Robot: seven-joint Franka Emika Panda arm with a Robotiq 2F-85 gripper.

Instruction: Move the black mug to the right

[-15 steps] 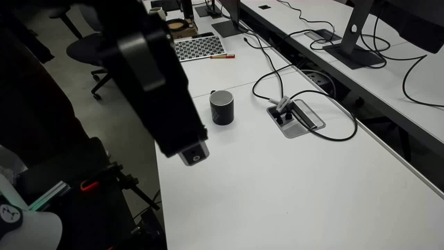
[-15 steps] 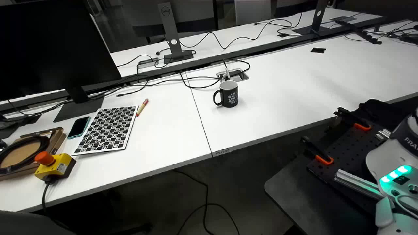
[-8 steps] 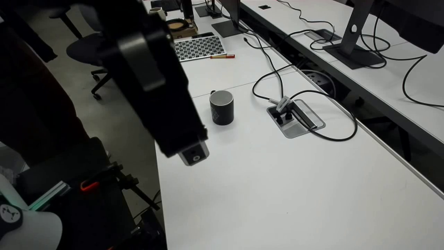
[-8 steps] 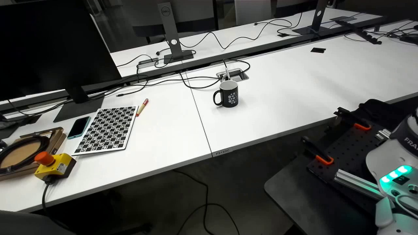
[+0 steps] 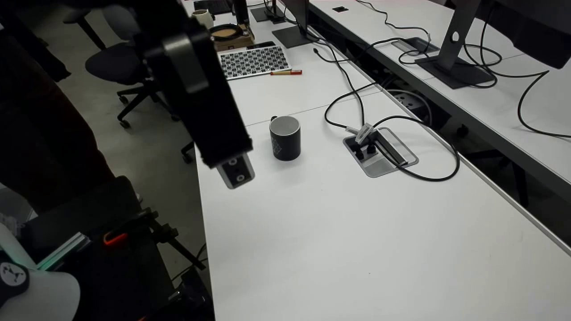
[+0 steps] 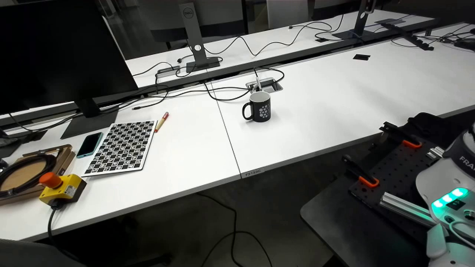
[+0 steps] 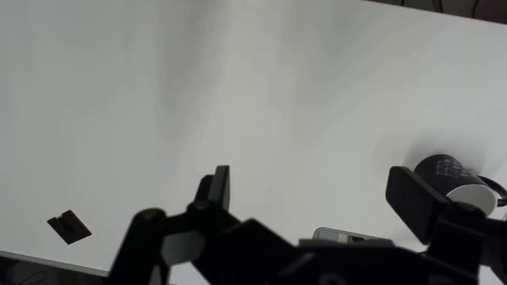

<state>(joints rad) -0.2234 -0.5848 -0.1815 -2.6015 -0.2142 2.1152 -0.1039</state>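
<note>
The black mug (image 5: pixel 286 145) stands upright on the white table and shows in both exterior views (image 6: pixel 261 108). It has a pale inside and a light printed pattern; its handle points toward the checkered board. In the wrist view the mug (image 7: pixel 437 172) is at the right edge, partly behind the right finger. My gripper (image 7: pixel 311 178) is open with its jaws wide apart and nothing between them. In an exterior view the dark arm comes down from the top, and a fingertip (image 5: pixel 237 173) shows to the left of the mug, apart from it and seemingly above the table.
A table socket box (image 5: pixel 381 151) with looped black cables lies beside the mug. A checkered board (image 6: pixel 122 146), a pen (image 6: pixel 161 122), a phone (image 6: pixel 89 144) and a yellow emergency stop (image 6: pixel 63 189) lie on the adjoining table. A small black piece (image 7: pixel 69 227) lies far along the table.
In an exterior view my gripper has moved up and slightly left in the picture over the last half second, and more of its fingertip shows. The mug has not moved.
</note>
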